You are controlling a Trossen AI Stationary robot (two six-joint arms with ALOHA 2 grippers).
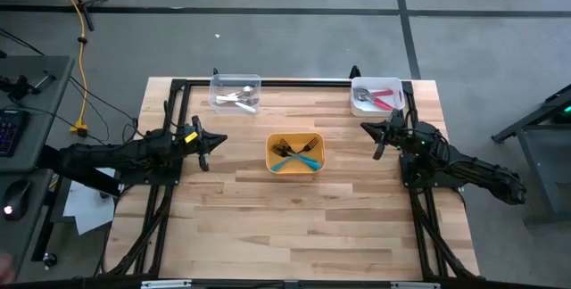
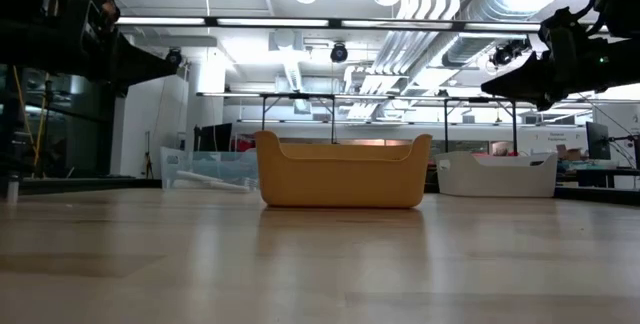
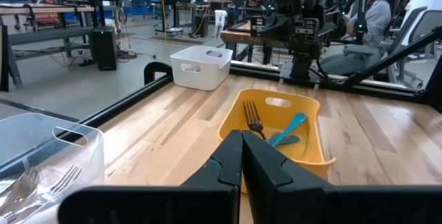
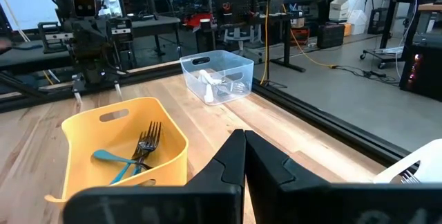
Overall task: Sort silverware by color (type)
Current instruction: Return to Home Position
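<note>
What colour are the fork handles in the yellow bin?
Teal blue; the handles in the yellow bin show best in the right wrist view.

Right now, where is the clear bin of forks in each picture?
High view: clear bin, back edge, left of centre.
Low view: clear bin, left of the yellow bin.
Left wrist view: clear bin, nearer than the yellow bin.
Right wrist view: clear bin, beyond the yellow bin.
Shared landmark: yellow bin.

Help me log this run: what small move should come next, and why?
Probably just ease both arms back to rest: the forks lie in the yellow bin, transparent bin and white bin, none shows loose on the table, and the left gripper and right gripper are shut and empty.
</note>
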